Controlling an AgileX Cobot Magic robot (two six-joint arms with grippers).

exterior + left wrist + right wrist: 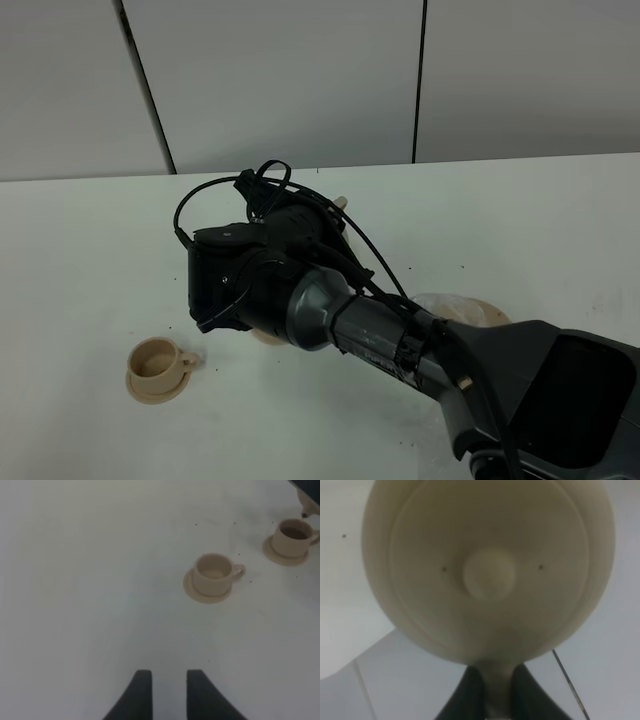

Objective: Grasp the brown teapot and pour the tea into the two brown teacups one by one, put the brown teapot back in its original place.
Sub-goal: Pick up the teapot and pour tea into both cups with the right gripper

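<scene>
We see the brown teapot [490, 575] up off the table, hanging from the right gripper [497, 674], whose two dark fingers [470, 695] are pressed tight on the pot's small loop handle [496, 700]. From the right wrist cam the pot is a squat round form in matte beige-tan. It has a domed lid [545, 610] ringed by a faint groove, a smooth round knob [488, 573] at centre and a tiny dark speck on either side. Grey wall panels [410, 680] show behind it, so the pot is tipped (how far we can't tell).

In the left wrist view what looks like its short spout [307, 505] pokes in just above the second teacup [291, 536], which holds dark tea and sits on a small round saucer [279, 557]. The first teacup [212, 572] is the same matte tan ceramic w/ a little side handle. It stands on its own saucer near by, not touching the other, and its inside looks pale.

In the high view the right arm [360, 330] reaches across the middle and hides most of the pot. The flat round plate [490, 315] lies well apart to the right, partly behind that arm.

The left gripper [165, 676] has its dark tapered fingers spread a bit, holding nothing, above the smooth white table [75, 580], well apart from both cups.
</scene>
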